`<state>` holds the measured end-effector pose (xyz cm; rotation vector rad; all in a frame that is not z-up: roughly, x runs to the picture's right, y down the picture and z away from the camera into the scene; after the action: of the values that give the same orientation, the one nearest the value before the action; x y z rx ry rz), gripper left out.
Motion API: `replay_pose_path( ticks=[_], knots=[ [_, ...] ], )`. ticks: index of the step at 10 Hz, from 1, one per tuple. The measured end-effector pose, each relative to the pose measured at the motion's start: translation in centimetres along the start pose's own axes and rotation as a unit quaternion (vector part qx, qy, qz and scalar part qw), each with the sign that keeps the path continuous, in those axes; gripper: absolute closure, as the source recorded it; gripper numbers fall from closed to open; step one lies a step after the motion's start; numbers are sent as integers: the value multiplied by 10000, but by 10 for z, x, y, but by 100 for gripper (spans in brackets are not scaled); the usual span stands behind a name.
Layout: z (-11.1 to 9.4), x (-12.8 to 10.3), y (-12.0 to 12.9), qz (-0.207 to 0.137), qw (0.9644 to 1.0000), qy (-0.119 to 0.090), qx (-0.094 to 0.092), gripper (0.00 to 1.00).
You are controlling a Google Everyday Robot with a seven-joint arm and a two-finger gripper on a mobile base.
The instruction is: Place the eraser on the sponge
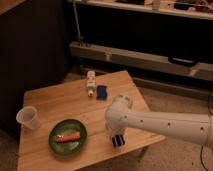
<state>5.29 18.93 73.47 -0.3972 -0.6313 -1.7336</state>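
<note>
Camera view only.

- The gripper [117, 137] is seen at the near edge of the table [55, 102], under the white arm [165, 125] that reaches in from the right.
- The black striped block right at the gripper is its own fingers; the eraser is not clearly seen. Whether it is clamped or just lying under the gripper cannot be told.
- The sponge [102, 92] lies flat near the far edge, well apart from the gripper, with nothing on it. The task's end state is not met.
- A bottle [91, 82] lies on its side just beside the sponge, on the left.

Doing it well (judgement):
- A firm grip should be confirmed before any lift.
- The sponge is best approached from the open front-right side, so the bottle is not bumped. It is round and likely to roll.
- The eraser should be centred and laid flat, with any overhang equal.
- Release should be low. The pad is probably soft and will give, and a drop could tip the eraser off.

Materials and shapes:
- Eraser: not clearly seen.
- Sponge: blue, small, matte pad.
- Table: pale wood, smooth.
- Plate [56, 146]: green, round, with an orange piece [67, 136] on it.
- Cup [27, 118]: clear thin plastic, at the left edge.
</note>
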Motion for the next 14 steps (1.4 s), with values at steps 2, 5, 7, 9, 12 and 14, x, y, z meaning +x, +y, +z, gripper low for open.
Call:
replay_pose_path(
  ticks=[2, 5, 7, 9, 12, 14],
  knots=[
    [-28, 26, 18, 243, 9996, 131, 112, 100],
    [-39, 38, 23, 460, 9981, 310, 272, 100],
    [-40, 47, 18, 476, 9977, 357, 326, 100],
    [-32, 69, 9, 389, 9979, 372, 373, 100],
    [-3, 111, -3, 280, 9984, 354, 353, 100],
    [17, 135, -12, 260, 9985, 333, 335, 100]
  ],
)
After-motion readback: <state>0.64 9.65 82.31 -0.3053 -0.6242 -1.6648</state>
